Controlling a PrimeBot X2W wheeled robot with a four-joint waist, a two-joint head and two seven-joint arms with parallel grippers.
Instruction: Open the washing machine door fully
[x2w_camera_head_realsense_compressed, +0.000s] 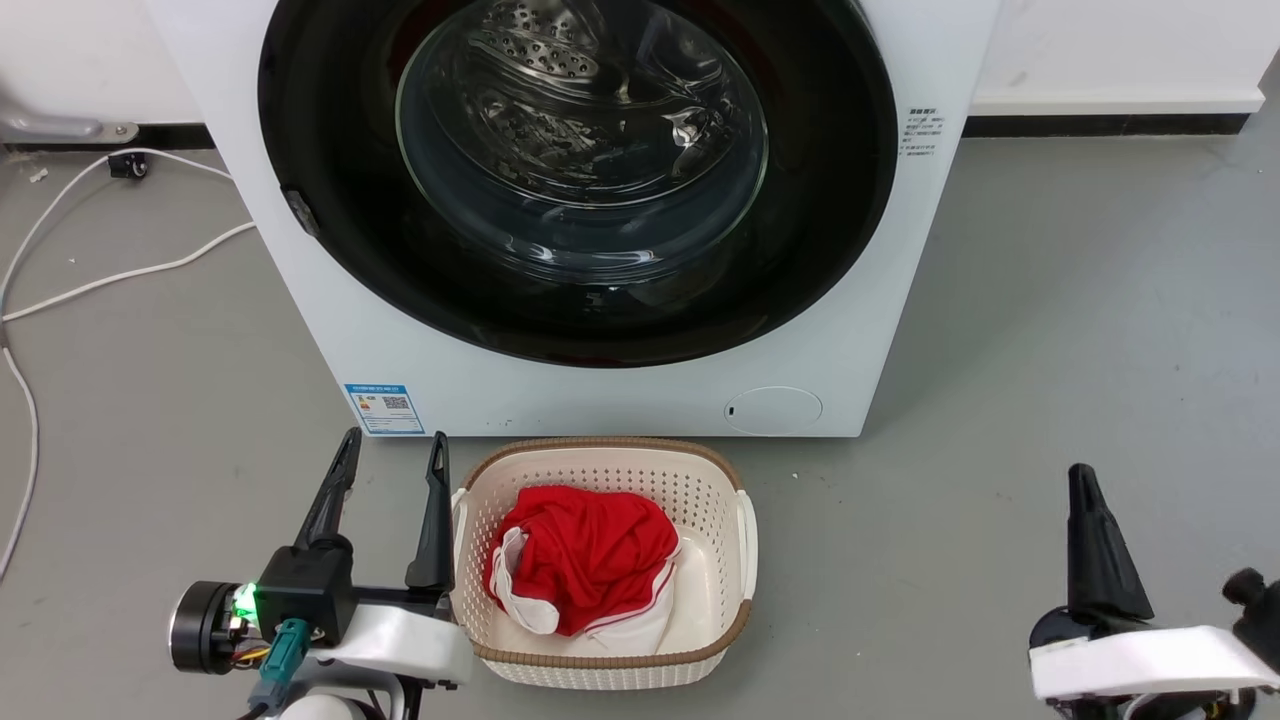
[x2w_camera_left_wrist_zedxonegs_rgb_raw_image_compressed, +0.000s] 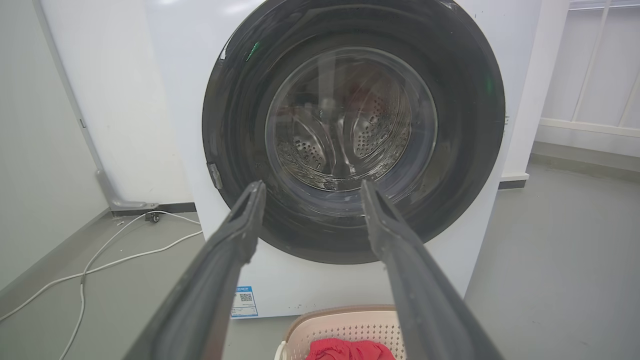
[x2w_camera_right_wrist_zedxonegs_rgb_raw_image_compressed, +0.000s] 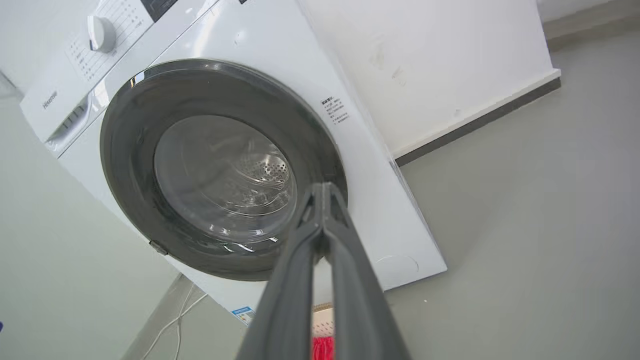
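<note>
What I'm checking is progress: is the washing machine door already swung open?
No, the washing machine door lies flush against the white front of the washing machine, with no gap showing.

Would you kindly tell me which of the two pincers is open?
The left pincer, beside the basket: its fingers stand apart, while the right pincer is shut.

The left gripper (x2w_camera_head_realsense_compressed: 394, 440) and right gripper (x2w_camera_head_realsense_compressed: 1082, 478) have long tapered dark fingers (x2w_camera_head_realsense_compressed: 432, 520) on white shells (x2w_camera_head_realsense_compressed: 400, 632); a green light (x2w_camera_head_realsense_compressed: 243, 600) and teal connector (x2w_camera_head_realsense_compressed: 285, 652) sit lower left.

A laundry room: washing machine (x2w_camera_head_realsense_compressed: 600, 395), clothes basket (x2w_camera_head_realsense_compressed: 600, 446).
</note>
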